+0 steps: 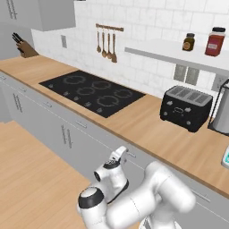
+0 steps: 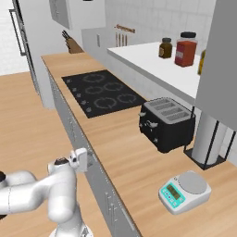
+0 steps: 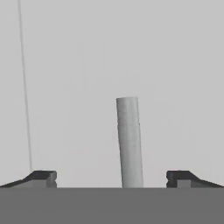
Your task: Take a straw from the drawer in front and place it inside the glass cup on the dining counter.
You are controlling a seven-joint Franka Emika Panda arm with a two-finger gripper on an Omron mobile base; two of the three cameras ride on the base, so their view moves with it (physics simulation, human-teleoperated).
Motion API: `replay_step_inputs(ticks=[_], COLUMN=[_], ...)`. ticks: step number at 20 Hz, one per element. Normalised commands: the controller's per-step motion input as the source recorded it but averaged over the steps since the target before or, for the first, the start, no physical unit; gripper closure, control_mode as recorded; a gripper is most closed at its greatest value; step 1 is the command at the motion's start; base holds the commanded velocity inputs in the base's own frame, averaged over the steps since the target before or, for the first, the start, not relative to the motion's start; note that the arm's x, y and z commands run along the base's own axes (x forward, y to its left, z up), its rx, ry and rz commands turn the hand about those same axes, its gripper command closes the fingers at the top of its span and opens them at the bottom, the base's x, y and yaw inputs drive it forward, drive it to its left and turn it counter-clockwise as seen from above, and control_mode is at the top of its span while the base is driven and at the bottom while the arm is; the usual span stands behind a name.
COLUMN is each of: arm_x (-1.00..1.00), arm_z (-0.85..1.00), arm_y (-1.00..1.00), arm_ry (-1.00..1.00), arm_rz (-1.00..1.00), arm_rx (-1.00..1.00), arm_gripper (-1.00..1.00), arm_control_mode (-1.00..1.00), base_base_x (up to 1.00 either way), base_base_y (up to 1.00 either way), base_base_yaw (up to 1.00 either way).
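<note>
My gripper (image 3: 111, 177) is open and faces the light grey drawer (image 3: 170, 87) front at close range. The drawer's slim metal bar handle (image 3: 129, 142) stands between my two dark fingertips (image 3: 43, 177) without touching them. In the left base view my hand (image 1: 119, 156) is pressed close to the drawer front (image 1: 141, 162) just under the wall counter's edge. In the right base view the hand (image 2: 80, 160) sits at the same cabinet face. The drawer is closed, so the straw is hidden. The glass cup and the dining counter are out of view.
On the wood wall counter (image 1: 147, 129) sit a black hob (image 1: 91, 92), a black toaster (image 1: 185, 107) and a small kitchen scale (image 2: 185, 191). A paper towel stand (image 2: 208, 139) is at the far right. Jars (image 1: 215, 41) stand on the shelf above. The wood floor lies to the left.
</note>
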Motion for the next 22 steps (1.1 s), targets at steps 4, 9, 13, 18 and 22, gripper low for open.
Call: replay_step_inputs(ticks=[4, 9, 13, 18, 22], arm_x=[0.73, 0.53, 0.35, 0.06, -0.01], arm_z=[-0.05, -0.36, -0.48, -0.28, -0.16], arm_y=[0.00, 0.00, 0.00, 0.00, 0.00], arm_ry=[0.00, 0.01, 0.02, 0.00, 0.00], arm_rz=[0.00, 0.00, 0.00, -0.02, -0.02], arm_rx=[0.00, -0.02, -0.06, -0.07, -0.06], arm_gripper=[-1.00, -1.00, -1.00, 1.00, 1.00], arm_control_mode=[-1.00, -1.00, -1.00, -1.00, -1.00], base_base_x=[0.00, 0.00, 0.00, 0.00, 0.00], base_base_y=[0.00, 0.00, 0.00, 0.00, 0.00], base_base_yaw=[0.00, 0.00, 0.00, 0.00, 0.00])
